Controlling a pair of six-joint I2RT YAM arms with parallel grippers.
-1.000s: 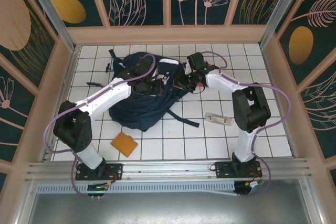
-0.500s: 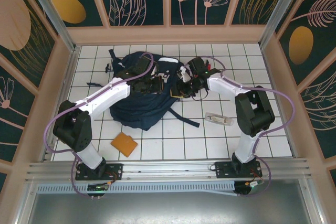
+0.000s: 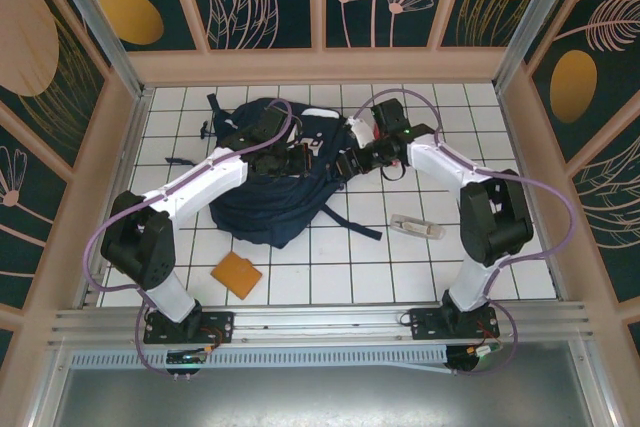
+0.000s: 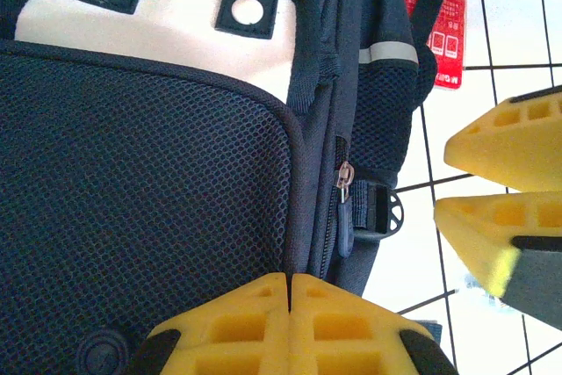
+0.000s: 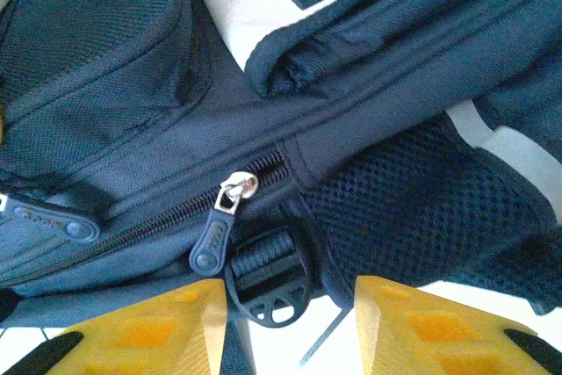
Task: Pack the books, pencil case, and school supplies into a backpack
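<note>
The dark navy backpack lies on the tiled table, its zip nearly closed. My left gripper is shut on the backpack's piped seam beside the mesh panel. My right gripper is open at the backpack's right side. Its fingers straddle a black strap buckle, and the zipper pull hangs free just above the left finger. A red flat rectangle lies under the backpack's edge. An orange-tan pad and a pale slim piece lie on the tiles. The books and pencil case are out of view.
Black straps trail from the backpack onto the tiles. Wooden walls close in the table at the back and sides. My right gripper's yellow fingers show close to my left gripper in the left wrist view.
My right gripper has opened and let go at the backpack's zip, and its wrist has swung up and to the right. The left arm has stayed in place.
</note>
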